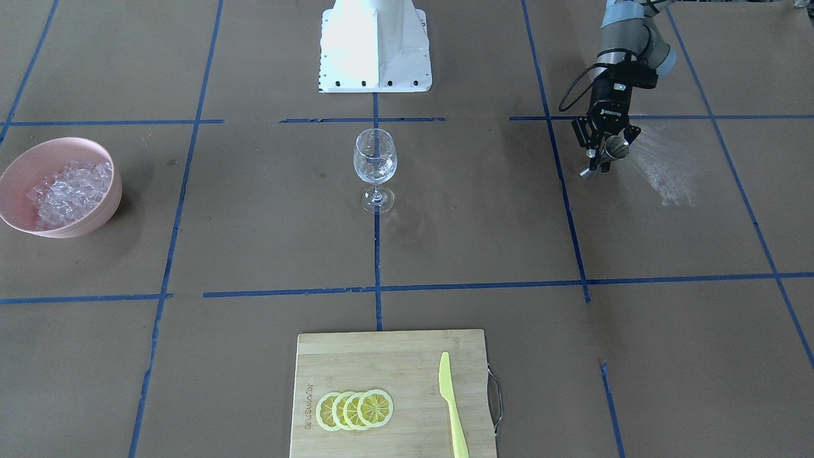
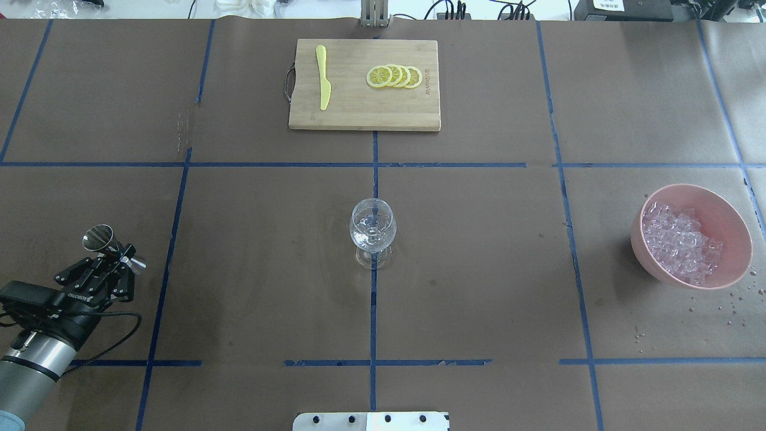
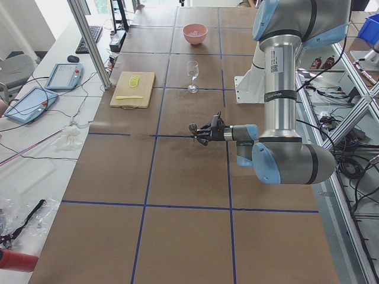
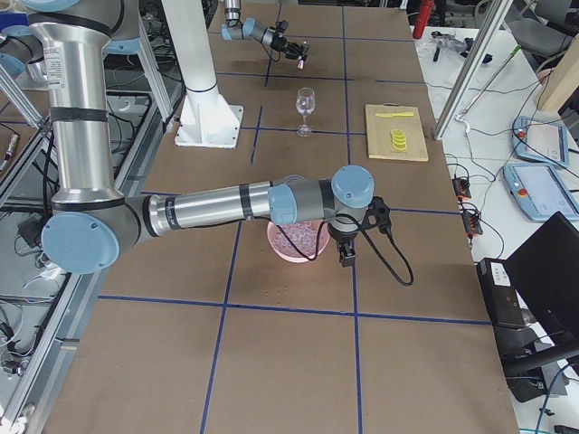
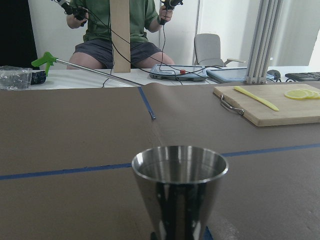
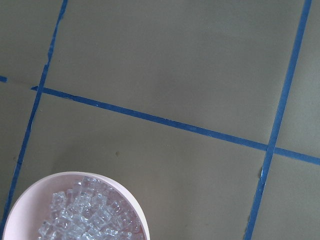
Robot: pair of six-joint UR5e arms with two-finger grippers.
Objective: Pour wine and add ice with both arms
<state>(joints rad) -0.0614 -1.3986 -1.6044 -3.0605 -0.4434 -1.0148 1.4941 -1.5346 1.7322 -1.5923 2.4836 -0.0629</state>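
Note:
A clear wine glass (image 1: pixel 375 166) (image 2: pixel 372 230) stands upright at the table's middle. The ice (image 1: pixel 68 191) (image 2: pixel 682 242) (image 6: pixel 85 215) fills a pink bowl (image 1: pixel 102 213) (image 2: pixel 736 233) on my right side. My left gripper (image 2: pixel 118 252) (image 1: pixel 603 156) is shut on a steel jigger (image 2: pixel 99 237) (image 1: pixel 615 147) (image 5: pixel 179 187), held upright low over the table, far left of the glass. My right gripper (image 4: pixel 346 251) shows only in the exterior right view, above the bowl's (image 4: pixel 294 244) outer rim. I cannot tell whether it is open or shut.
A wooden cutting board (image 2: pixel 359 114) (image 1: pixel 381 356) at the far edge holds lemon slices (image 2: pixel 394 76) and a yellow knife (image 2: pixel 323 84). The white base (image 1: pixel 375 44) stands at the near edge. Water drops (image 2: pixel 724 302) lie by the bowl. An operator (image 5: pixel 120 30) sits beyond the table.

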